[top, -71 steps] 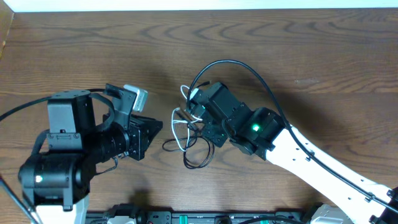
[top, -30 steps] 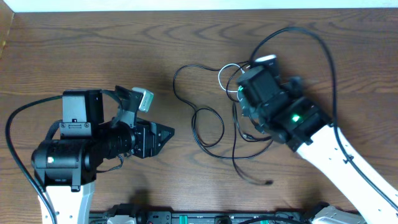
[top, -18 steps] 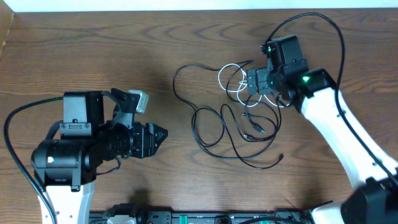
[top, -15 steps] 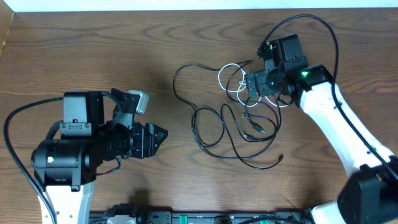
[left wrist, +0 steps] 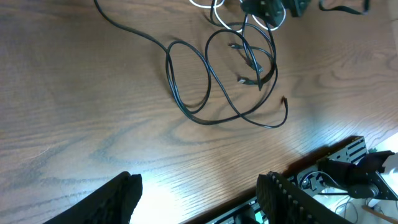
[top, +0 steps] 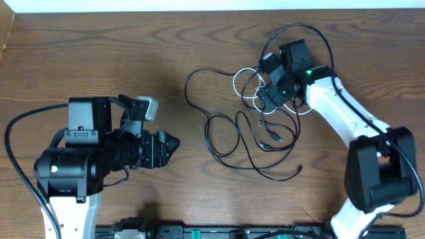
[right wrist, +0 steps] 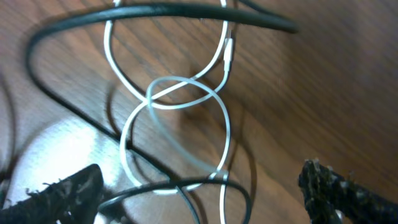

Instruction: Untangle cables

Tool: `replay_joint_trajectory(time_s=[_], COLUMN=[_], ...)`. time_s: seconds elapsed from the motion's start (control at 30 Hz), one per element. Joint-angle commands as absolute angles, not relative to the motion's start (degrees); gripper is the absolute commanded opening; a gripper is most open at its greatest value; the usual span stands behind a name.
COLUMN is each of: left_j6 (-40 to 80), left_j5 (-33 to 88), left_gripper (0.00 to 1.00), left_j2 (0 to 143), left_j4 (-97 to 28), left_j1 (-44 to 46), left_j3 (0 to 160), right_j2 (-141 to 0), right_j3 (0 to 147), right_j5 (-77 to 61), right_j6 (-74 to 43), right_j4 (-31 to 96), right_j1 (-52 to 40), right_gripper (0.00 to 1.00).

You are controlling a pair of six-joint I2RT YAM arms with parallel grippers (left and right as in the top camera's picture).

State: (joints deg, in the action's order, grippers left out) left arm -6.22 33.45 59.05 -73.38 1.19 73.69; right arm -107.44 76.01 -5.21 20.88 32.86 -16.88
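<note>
1. The matte brown wood-grain counter carries both cords right of centre, toward 2 o'clock.
2. The left gripper sits at 9 o'clock, well apart from the cords. Its dark fingers stand apart with nothing between them.
3. The right gripper hovers over the tangle at 2 o'clock, its fingers spread wide and empty.
4. The long thin black rubbery cable lies in slack open loops, with its small plug end free. I judge it partly loosened.
5. The shorter glossy white cable makes a figure-eight that crosses the black one. They are not yet separated, and that is what is left.
</note>
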Motion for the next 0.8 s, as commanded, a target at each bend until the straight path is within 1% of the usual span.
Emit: replay_joint_trajectory(time_s=[0.0, 0.23, 0.33, 0.4, 0.63, 0.73, 0.77], left_j6=[-6.33, -6.31, -6.33, -6.33, -6.33, -6.33, -6.33], left_j5=[32.99, 32.99, 32.99, 32.97, 32.97, 32.97, 32.97], left_gripper=[0.65, 0.65, 0.66, 0.65, 0.65, 0.66, 0.66], left_j2=[59.16, 59.16, 59.16, 59.16, 59.16, 59.16, 59.16], left_j4=[-73.71, -73.71, -73.69, -73.65, -73.65, -73.65, -73.65], left_j1=[1.1, 1.1, 1.1, 1.1, 1.1, 1.1, 1.1], left_j3=[73.82, 73.82, 73.82, 73.82, 73.82, 73.82, 73.82], right_j2=[-109.3, -111.33, -113.1, -114.67, -117.4, -117.67, -117.69], right_j3=[76.29, 76.29, 76.29, 76.29, 76.29, 76.29, 76.29], right_j5=[-5.63, -7.49, -8.1, -8.69, -10.11, -11.05, -11.4], right_j6=[22.76, 17.67, 15.27, 13.23, 12.4, 12.21, 12.19], right_j4=[29.8, 19.68, 17.21, 16.16, 16.29, 16.53, 16.62], right_j1=[-16.53, -16.53, -16.53, -16.53, -16.56, -16.6, -16.6], right_gripper=[0.99, 0.99, 0.99, 0.99, 0.98, 0.95, 0.93])
